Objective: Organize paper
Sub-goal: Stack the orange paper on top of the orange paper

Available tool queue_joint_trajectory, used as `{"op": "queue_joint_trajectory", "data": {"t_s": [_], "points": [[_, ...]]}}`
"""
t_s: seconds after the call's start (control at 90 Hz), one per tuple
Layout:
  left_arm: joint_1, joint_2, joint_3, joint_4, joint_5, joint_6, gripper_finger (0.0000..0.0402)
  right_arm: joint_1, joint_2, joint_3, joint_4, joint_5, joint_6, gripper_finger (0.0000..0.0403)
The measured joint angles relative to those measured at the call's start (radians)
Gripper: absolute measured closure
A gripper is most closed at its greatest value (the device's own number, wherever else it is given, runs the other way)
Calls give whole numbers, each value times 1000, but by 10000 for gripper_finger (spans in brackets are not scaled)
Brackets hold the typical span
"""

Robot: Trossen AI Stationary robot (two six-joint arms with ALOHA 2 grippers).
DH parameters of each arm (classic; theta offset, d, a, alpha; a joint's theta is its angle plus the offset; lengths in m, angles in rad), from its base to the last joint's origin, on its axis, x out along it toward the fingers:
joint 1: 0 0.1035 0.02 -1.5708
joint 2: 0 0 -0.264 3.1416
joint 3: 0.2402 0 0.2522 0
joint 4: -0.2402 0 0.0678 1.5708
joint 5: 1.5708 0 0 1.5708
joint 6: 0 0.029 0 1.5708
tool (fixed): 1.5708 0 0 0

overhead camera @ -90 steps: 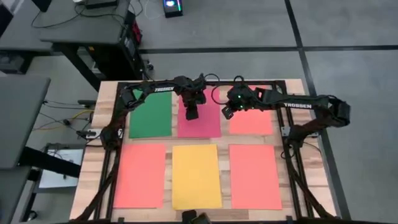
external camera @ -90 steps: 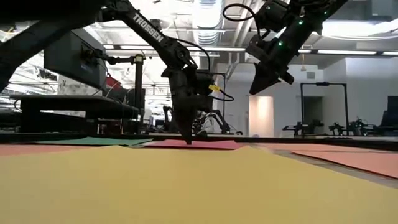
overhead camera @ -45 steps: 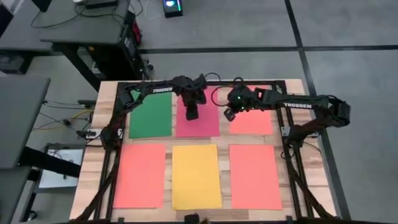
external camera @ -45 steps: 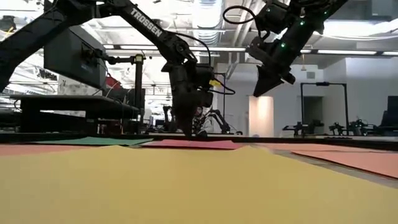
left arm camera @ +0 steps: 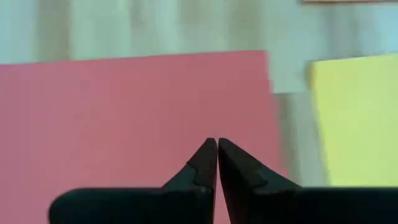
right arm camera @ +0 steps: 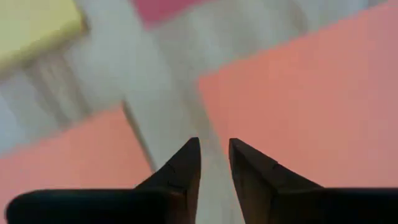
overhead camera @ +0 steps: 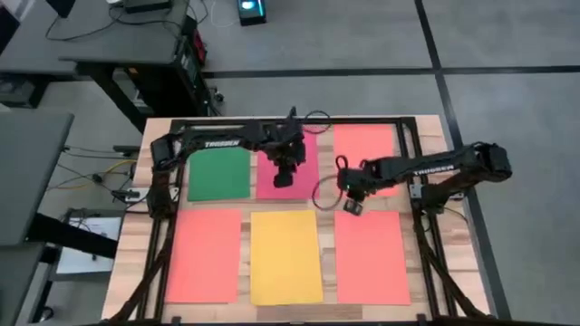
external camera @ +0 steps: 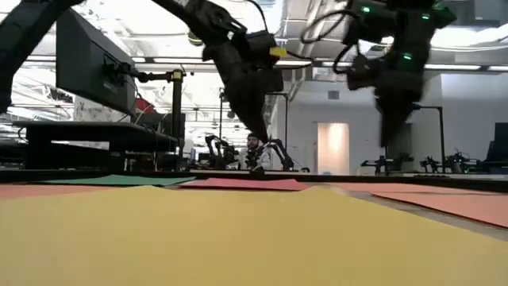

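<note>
Six sheets of paper lie flat on the wooden table [overhead camera: 127,263] in two rows of three, none overlapping, and we judge the even grid to be the point of the organizing.

Nearest us, at six o'clock, sits the yellow sheet [overhead camera: 286,256], with one orange sheet [overhead camera: 203,254] at about seven o'clock and another orange sheet [overhead camera: 372,256] at about five.

Just past that row, the right gripper [overhead camera: 352,206] hangs above the bare strip of table between the near and far orange sheets on its side. Its fingers stand a narrow gap apart and carry nothing.

Farther off, at twelve o'clock, the left gripper [overhead camera: 284,177] hovers over the pink-red sheet [overhead camera: 308,172], its fingers pressed together and empty, clear of the paper in the low view. The green sheet [overhead camera: 217,172] lies at eleven o'clock and the last orange sheet [overhead camera: 364,149] at one.

White lettering on both arms reads "TROSSEN".
</note>
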Motion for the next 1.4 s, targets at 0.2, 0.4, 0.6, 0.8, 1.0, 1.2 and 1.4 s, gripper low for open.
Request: {"op": "queue_joint_trajectory", "data": {"t_s": [0.2, 0.4, 0.6, 0.8, 1.0, 1.2, 1.4], "points": [[-63, -117, -183, 236, -4, -86, 402, 68, 0, -83, -97, 7, 143, 260], [-117, -141, -215, 327, -3, -123, 402, 63, 49, -146, -80, 57, 114, 210], [-147, -142, -215, 336, -2, -112, 402, 43, 165, -143, -41, 104, 22, 182], [-147, -141, -215, 336, -12, -107, 402, 0, 221, -126, -51, 120, -2, 180], [-143, -141, -215, 335, -13, -100, 402, -41, 196, -121, -36, 146, -1, 181], [-144, -141, -215, 337, -12, -101, 402, -60, 188, -121, -29, 208, 17, 181], [-143, -141, -215, 348, -12, -102, 402, -76, 192, -112, -56, 325, 50, 181]]}}
